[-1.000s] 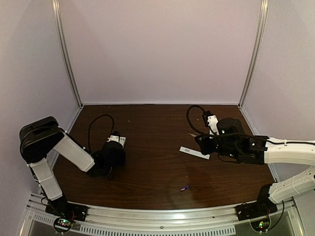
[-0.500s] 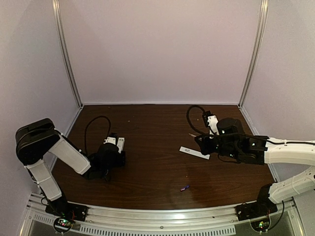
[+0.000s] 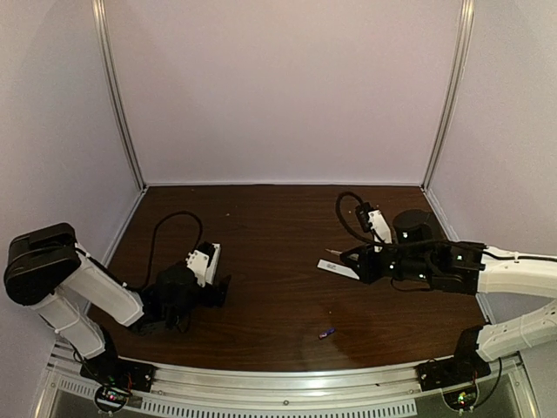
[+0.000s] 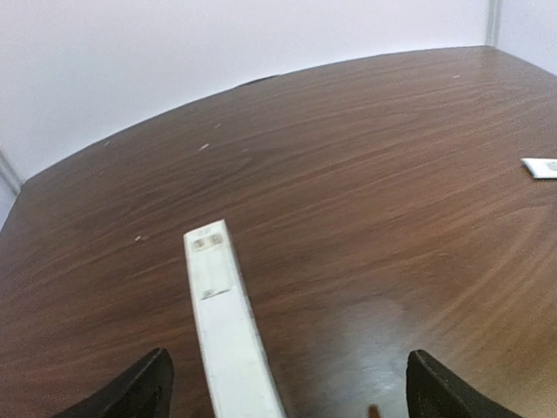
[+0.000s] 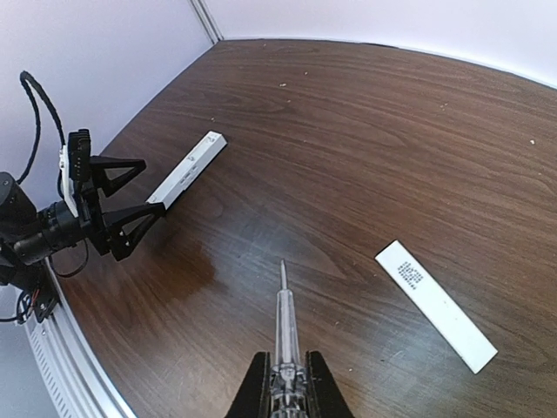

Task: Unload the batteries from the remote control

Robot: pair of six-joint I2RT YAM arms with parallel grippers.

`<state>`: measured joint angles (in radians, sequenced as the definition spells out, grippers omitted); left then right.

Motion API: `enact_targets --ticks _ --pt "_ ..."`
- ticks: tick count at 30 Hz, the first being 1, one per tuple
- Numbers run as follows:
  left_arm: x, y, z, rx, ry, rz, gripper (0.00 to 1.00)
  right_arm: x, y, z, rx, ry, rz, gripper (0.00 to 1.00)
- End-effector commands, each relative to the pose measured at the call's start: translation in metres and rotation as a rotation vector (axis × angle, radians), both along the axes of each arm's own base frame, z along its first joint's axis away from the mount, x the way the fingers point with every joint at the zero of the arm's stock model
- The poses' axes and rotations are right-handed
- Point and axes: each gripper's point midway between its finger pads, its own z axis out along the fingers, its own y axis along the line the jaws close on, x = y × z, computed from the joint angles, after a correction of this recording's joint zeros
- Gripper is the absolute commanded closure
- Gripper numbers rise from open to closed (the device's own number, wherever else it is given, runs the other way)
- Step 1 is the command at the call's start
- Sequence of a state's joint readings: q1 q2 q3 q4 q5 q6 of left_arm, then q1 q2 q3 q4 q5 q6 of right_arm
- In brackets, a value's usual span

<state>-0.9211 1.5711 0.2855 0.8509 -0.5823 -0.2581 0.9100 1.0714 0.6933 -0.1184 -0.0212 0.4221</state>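
A dark wooden table (image 3: 270,226) sits inside pale lilac walls, with one robot arm at each side.

On the left, the left gripper (image 4: 287,387) is low over the table with its two black fingers spread wide apart. The remote control (image 4: 222,322), a slim white bar, lies flat on the wood in the left half of the table. Its near end sits between those spread fingers, and neither finger appears to press on it. The rest of the bar reaches away from the gripper.

Right of centre and near the front edge, one of the batteries (image 3: 326,333), a tiny purple cylinder, lies alone, well apart from both arms.

Farther back on the right half lies a thin white back cover (image 5: 435,305), flat, with small dark print at one end.

Just beside it, the right gripper (image 5: 285,383) is clamped tight on a screwdriver (image 5: 283,313) with a clear handle. The silver tip points leftward and does not touch the cover.
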Motion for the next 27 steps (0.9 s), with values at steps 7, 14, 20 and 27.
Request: enact_targets --ticks 7,14,20,27 --pt "-0.095 -0.091 0.052 0.023 -0.288 -0.582 0.1 -0.058 0.023 -0.032 0.034 0.148 0.208 1.0" --pt "-0.164 -0.12 0.056 0.032 -0.385 -0.898 0.16 -0.094 0.04 -0.051 0.009 0.193 0.31 1.0" --pt "-0.194 -0.139 0.049 0.103 -0.426 -0.989 0.19 -0.117 0.058 -0.058 -0.017 0.198 0.385 1.0" --pt "-0.196 -0.16 0.038 0.165 -0.412 -0.968 0.27 -0.14 0.084 -0.062 -0.037 0.194 0.46 1.0"
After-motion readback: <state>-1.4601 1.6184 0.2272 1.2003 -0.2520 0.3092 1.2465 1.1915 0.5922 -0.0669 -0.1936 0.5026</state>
